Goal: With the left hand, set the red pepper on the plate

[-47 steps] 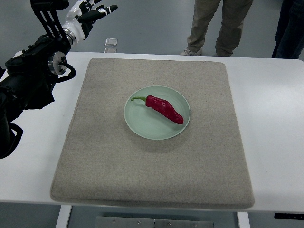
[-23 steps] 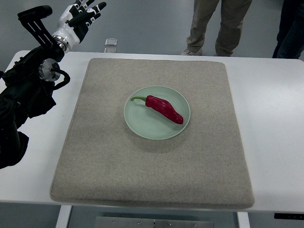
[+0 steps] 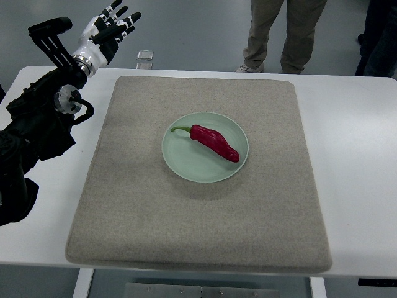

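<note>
Left arm (image 3: 37,118) entering from the left edge, black and bulky, angled up toward the far left corner. Left hand (image 3: 107,29) raised at its end, white-and-black fingers (image 3: 124,18) spread, empty.

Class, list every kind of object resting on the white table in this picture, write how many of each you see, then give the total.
Red pepper: 1
Pale green plate: 1
Beige mat: 1
Total: 3
</note>
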